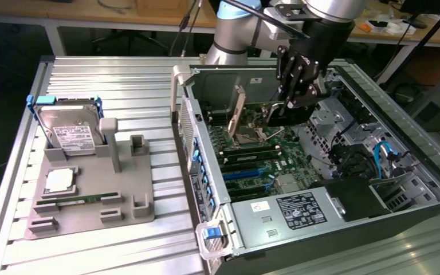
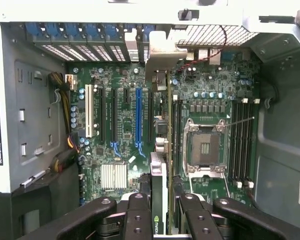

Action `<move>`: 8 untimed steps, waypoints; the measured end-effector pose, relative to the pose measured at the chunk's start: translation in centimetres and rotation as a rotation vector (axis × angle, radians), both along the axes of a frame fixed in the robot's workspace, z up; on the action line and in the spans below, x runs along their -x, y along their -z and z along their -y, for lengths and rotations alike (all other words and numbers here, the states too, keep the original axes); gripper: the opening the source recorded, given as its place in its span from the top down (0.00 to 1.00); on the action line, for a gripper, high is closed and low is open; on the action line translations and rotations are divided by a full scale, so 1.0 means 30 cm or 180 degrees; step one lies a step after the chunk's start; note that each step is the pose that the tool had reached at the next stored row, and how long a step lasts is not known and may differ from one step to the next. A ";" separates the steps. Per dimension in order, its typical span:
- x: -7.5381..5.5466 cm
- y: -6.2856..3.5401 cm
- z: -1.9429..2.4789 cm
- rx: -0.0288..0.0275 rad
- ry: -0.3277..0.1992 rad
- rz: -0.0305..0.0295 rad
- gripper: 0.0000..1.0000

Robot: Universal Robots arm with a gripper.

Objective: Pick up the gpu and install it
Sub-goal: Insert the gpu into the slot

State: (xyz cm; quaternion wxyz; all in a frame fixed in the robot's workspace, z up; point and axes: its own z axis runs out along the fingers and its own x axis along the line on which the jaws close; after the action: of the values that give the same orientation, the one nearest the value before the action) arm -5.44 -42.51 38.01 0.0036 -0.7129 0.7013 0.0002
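Observation:
My gripper hangs inside the open computer case, shut on the gpu. The card stands on edge above the motherboard, its black cooler below the fingers and its metal bracket toward the case's rear wall. In the wrist view the gpu appears edge-on between the two black fingers, with its bracket up at the slot openings. It runs between the blue expansion slot and the CPU socket. I cannot tell whether its edge touches a slot.
A grey fixture at the exterior view's left carries a hard drive with blue rails, a processor chip and a memory stick. The drive cage and cables crowd the case's right end.

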 end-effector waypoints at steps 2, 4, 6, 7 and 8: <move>0.000 0.005 0.000 0.0003 0.0000 -0.0037 0.73; 0.000 0.011 0.000 0.0005 0.0000 -0.0071 0.73; 0.000 0.016 0.000 0.0008 0.0000 -0.0084 0.73; 0.000 0.017 0.000 0.0007 0.0000 -0.0084 0.73; 0.000 0.018 0.000 0.0007 0.0000 -0.0084 0.73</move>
State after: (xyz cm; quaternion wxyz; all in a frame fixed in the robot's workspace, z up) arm -5.44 -42.51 37.47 -0.0064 -0.7128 0.7012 0.0088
